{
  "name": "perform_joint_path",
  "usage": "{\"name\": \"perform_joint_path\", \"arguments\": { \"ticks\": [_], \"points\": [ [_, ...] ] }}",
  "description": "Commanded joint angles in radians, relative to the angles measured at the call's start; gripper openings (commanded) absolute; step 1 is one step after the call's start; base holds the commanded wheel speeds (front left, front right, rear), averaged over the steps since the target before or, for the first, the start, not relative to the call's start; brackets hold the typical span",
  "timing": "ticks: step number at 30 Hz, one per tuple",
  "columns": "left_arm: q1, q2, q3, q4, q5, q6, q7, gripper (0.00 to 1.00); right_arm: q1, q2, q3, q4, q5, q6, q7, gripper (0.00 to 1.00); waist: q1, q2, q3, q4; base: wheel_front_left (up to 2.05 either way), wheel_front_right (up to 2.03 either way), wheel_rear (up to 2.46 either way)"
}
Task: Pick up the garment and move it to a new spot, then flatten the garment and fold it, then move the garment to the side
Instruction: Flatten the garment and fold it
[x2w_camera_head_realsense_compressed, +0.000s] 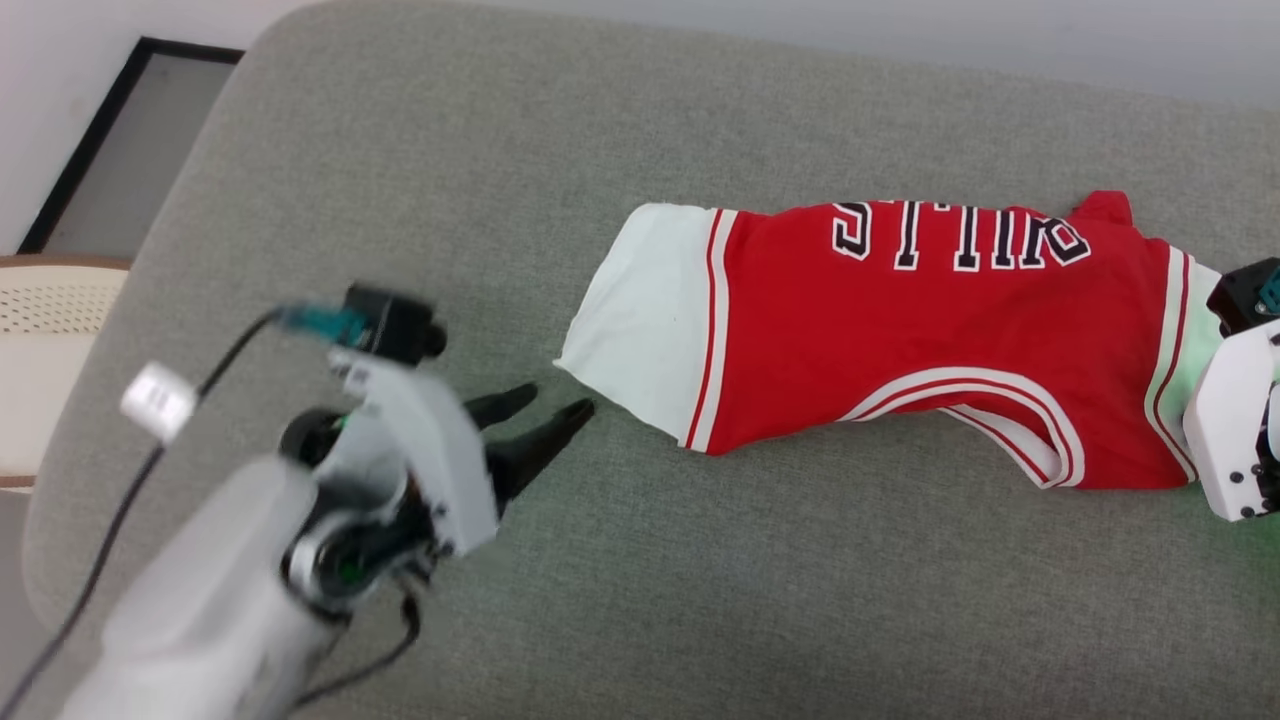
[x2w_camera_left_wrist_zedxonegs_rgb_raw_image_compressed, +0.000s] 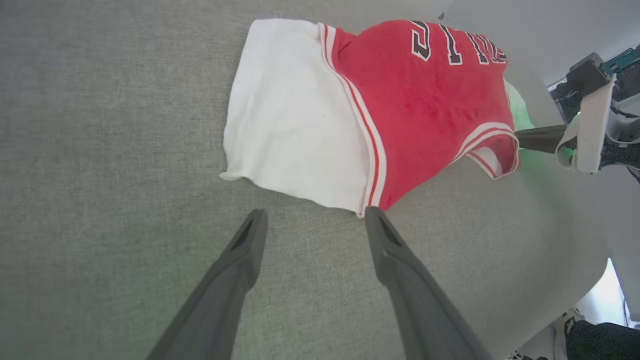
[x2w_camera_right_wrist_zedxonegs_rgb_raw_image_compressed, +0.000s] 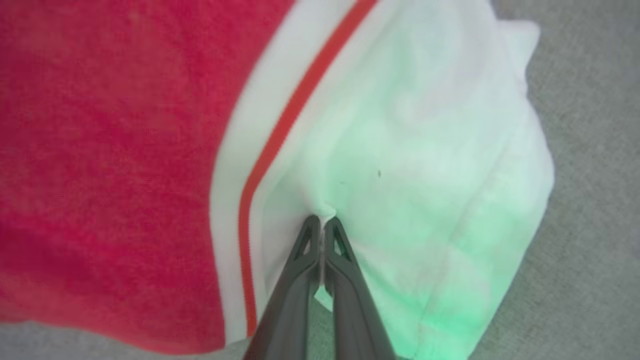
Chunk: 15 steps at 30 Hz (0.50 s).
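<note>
The garment, a red jersey with white sleeves, striped trim and black lettering, lies folded across the grey cushion, as the left wrist view also shows. My left gripper is open just off the left white sleeve, its fingertips a little short of that sleeve's edge. In the right wrist view, my right gripper is shut on a small pinch of the right white sleeve, close to the red stripe. The right arm's white housing covers that sleeve's end in the head view.
The grey cushioned surface curves away at its far left edge. Beyond it stand a cream perforated seat and a dark-framed panel. A black cable trails from my left arm.
</note>
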Motion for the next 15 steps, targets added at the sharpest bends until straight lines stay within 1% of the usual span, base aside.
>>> {"name": "perform_joint_path", "arguments": {
  "ticks": [1,4,8,10,13,15],
  "points": [
    [-0.046,-0.020,-0.016,0.030,-0.027,-0.011,0.053,1.00,0.032,0.031,0.031,0.049,-0.011,-0.005,-0.007,0.00,0.0000,0.0000,0.006,-0.001,0.00,0.00,0.00],
    [-0.142,-0.041,-0.056,0.125,-0.041,-0.015,0.161,1.00,0.025,0.038,0.041,0.061,-0.011,-0.004,-0.009,0.00,0.0000,0.0000,0.013,0.001,0.00,0.00,0.00],
    [-0.237,-0.099,-0.109,0.242,-0.041,-0.022,0.225,1.00,0.006,0.048,0.055,0.072,-0.013,-0.004,-0.016,0.00,0.0000,0.0000,0.027,-0.003,0.00,0.00,0.00],
    [-0.275,-0.114,-0.132,0.290,-0.033,-0.022,0.236,1.00,-0.004,0.054,0.062,0.076,-0.012,-0.004,-0.017,0.00,0.0000,0.0000,0.032,-0.007,0.00,0.00,0.00],
    [-0.305,-0.157,-0.161,0.342,-0.060,-0.024,0.246,1.00,-0.016,0.056,0.075,0.080,-0.014,-0.004,-0.015,0.00,0.0000,0.0000,0.041,-0.012,0.00,0.00,0.00],
    [-0.317,-0.169,-0.183,0.370,-0.076,-0.024,0.252,1.00,-0.023,0.052,0.081,0.083,-0.012,-0.005,-0.016,0.00,0.0000,0.0000,0.045,-0.014,0.00,0.00,0.00]
  ]
}}
